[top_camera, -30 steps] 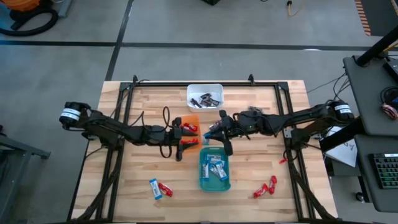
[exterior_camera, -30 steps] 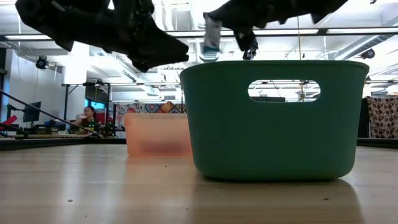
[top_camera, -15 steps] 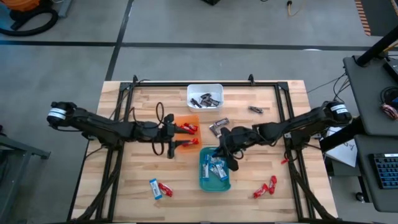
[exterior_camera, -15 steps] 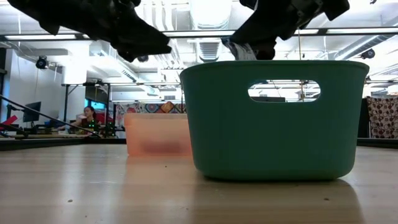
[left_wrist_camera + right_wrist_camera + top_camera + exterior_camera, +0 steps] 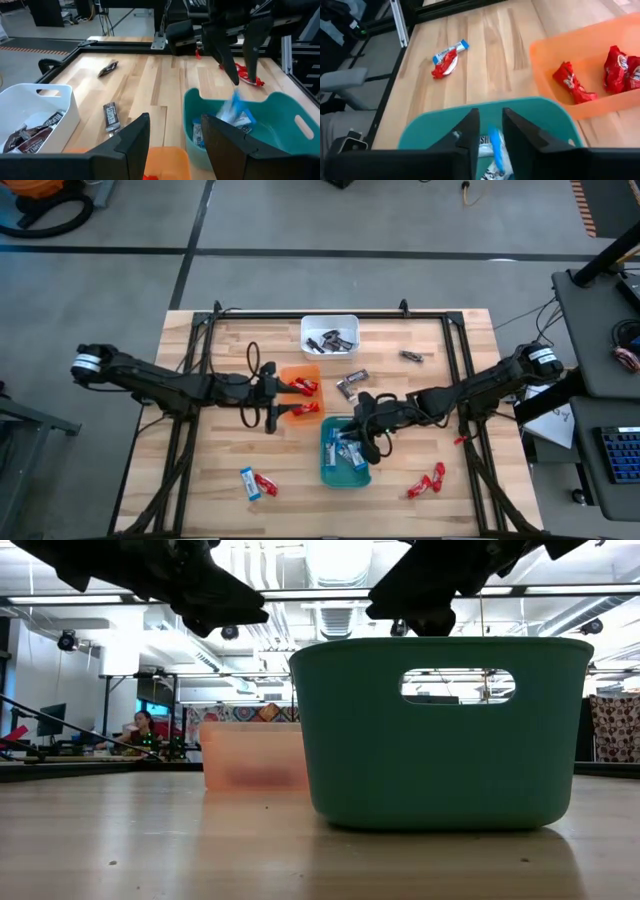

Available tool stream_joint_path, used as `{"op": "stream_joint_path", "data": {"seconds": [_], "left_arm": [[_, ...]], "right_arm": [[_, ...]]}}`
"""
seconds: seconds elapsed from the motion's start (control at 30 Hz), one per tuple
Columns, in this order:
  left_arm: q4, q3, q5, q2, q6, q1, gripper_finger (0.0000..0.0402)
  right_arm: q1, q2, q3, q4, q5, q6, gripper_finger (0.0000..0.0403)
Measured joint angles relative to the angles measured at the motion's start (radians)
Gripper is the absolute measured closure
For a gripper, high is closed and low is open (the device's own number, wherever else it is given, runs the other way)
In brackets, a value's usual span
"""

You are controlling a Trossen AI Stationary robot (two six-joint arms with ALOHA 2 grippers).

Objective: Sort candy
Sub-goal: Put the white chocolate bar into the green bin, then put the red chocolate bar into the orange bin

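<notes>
My right gripper [image 5: 364,438] [image 5: 241,76] hangs open over the teal tray [image 5: 332,472] [image 5: 280,107]. A blue-and-white candy [image 5: 234,107] [image 5: 496,146] shows blurred just below its fingertips, free of them, above the other blue-and-white candies in that tray. My left gripper [image 5: 270,402] [image 5: 175,135] stands open at the left side of the orange tray [image 5: 296,392], which holds red candies [image 5: 574,82]. The white tray [image 5: 330,335] [image 5: 20,107] holds dark candies.
Loose candy lies on the wood: a blue-and-white and a red one [image 5: 256,483] [image 5: 447,59] near front left, red ones [image 5: 428,480] near front right, two dark bars [image 5: 352,383] [image 5: 111,117] between the trays, another [image 5: 412,357] farther right. Black rails [image 5: 452,350] frame the table.
My right gripper has swung from behind the teal tray toward the near edge and down over it, rolling as it went. It has opened and let go of the blue-and-white candy, which drops toward the tray. My left gripper has drawn back toward the left edge and risen a little.
</notes>
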Motion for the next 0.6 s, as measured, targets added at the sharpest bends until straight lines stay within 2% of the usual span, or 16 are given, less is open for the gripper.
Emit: {"op": "stream_joint_path", "data": {"seconds": [0.3, 0.6], "left_arm": [[-0.006, 0.000, 0.003, 0.018, -0.028, -0.002, 0.0240], [-0.011, 0.000, 0.019, 0.017, -0.027, -0.004, 0.0240]], "right_arm": [[0.000, -0.002, 0.000, -0.005, 0.001, 0.033, 0.0265], [0.000, -0.012, 0.000, -0.024, -0.029, 0.070, 0.0262]]}}
